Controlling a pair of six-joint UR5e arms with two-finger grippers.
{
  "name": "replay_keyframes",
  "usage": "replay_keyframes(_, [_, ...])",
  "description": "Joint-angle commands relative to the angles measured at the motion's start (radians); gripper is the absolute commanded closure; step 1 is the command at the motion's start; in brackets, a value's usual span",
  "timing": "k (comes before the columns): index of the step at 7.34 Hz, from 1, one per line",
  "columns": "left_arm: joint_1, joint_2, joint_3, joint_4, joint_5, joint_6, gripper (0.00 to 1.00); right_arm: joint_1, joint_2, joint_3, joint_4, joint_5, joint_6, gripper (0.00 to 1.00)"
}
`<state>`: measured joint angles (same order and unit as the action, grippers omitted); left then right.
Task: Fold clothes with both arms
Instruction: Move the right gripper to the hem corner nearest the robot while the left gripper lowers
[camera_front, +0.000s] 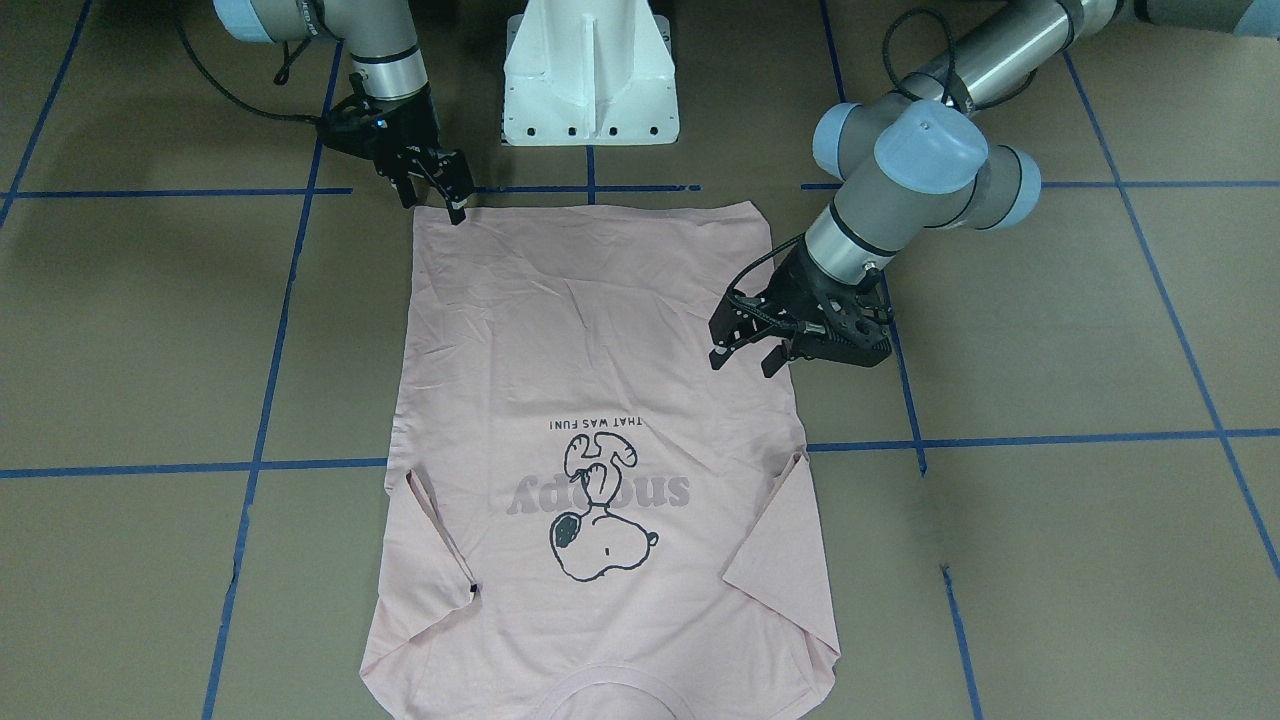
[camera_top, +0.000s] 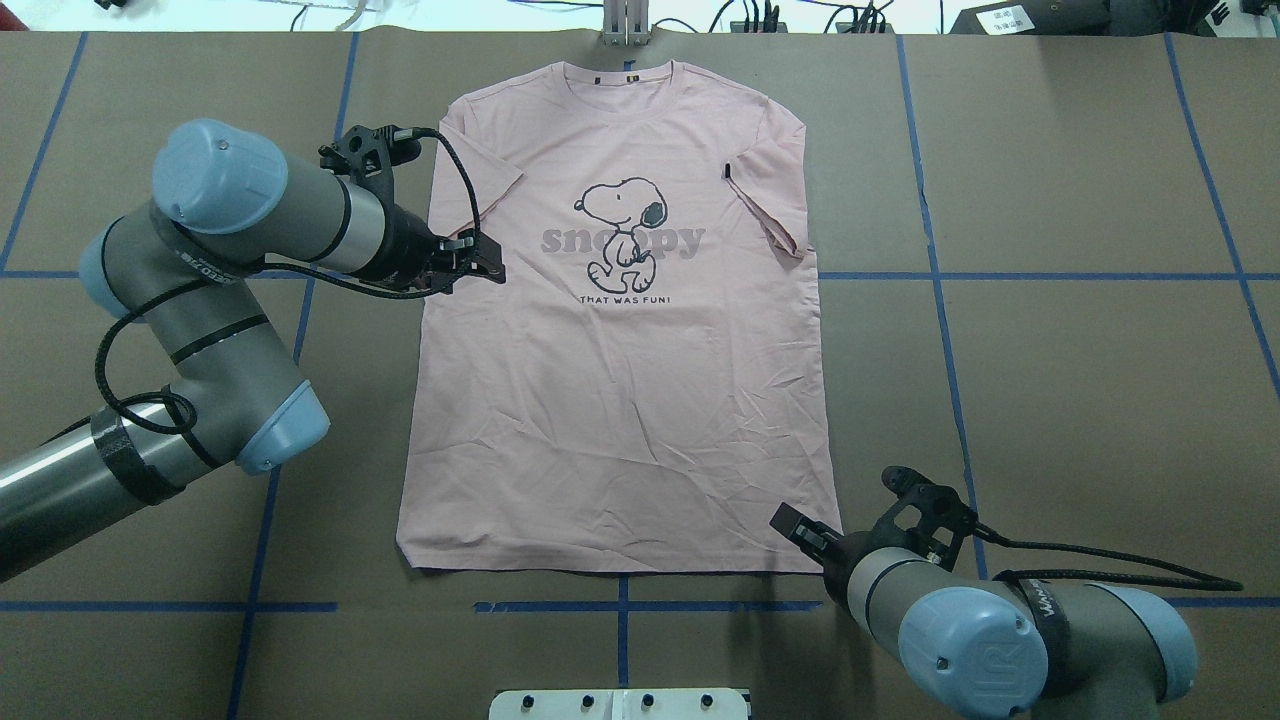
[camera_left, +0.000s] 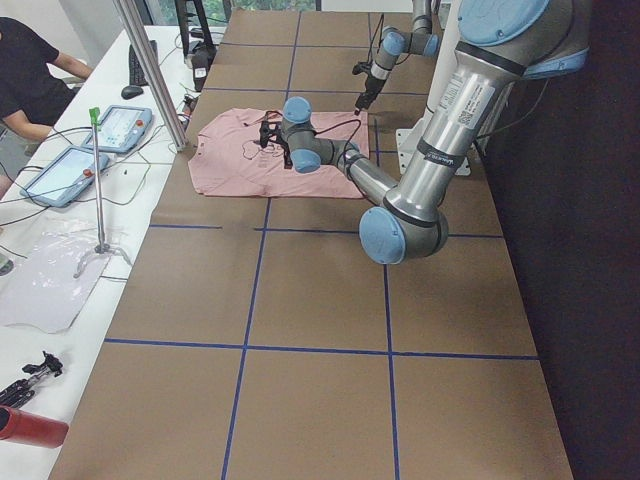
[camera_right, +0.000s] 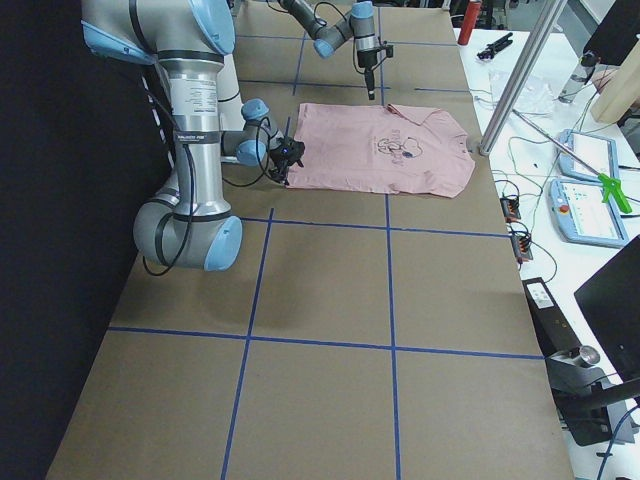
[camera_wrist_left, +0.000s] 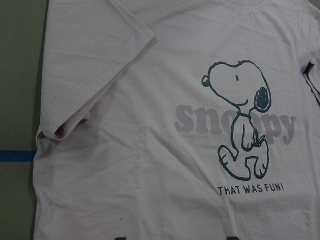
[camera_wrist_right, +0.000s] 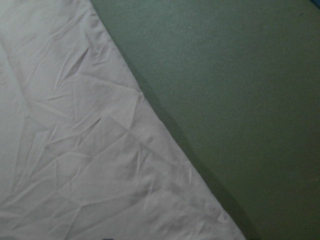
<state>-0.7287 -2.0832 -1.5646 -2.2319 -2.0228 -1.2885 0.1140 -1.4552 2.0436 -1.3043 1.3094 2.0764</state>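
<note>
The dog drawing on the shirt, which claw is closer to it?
Left. The left claw is at the side edge of the shirt, just beside the dog drawing; the right claw is away at the bottom hem corner.

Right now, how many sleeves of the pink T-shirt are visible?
2. One sleeve lies near the left gripper; the other, bearing a black tag, is on the opposite side.
</note>
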Motion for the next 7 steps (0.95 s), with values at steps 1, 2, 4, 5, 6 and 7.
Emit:
replay_keyframes(1, [0.0,0.002,0.0,0.0,0.001,0.0,0.27,-0.002,-0.002,-0.005,-0.004,0.001,0.01,0.09])
replay_keyframes(2, [0.0,0.003,0.002,-0.002,0.001,0.002,0.25,-0.004,-0.002,-0.005,-0.006,0.001,0.01,0.1])
replay_keyframes(4, [0.002,0.015,0.002,-0.009,-0.002,0.005,0.25,-0.005,-0.002,-0.01,-0.01,0.002,0.01,0.14])
replay_keyframes(5, [0.002,0.015,0.0,-0.009,-0.002,0.005,0.24,-0.007,-0.004,-0.016,-0.01,0.002,0.01,0.14])
replay_keyframes(6, [0.002,0.015,0.0,-0.009,-0.002,0.003,0.24,-0.01,-0.004,-0.019,-0.01,0.002,0.01,0.15])
replay_keyframes(7, [0.002,0.015,0.0,-0.011,-0.002,0.002,0.23,-0.016,-0.008,-0.025,-0.012,0.002,0.01,0.17])
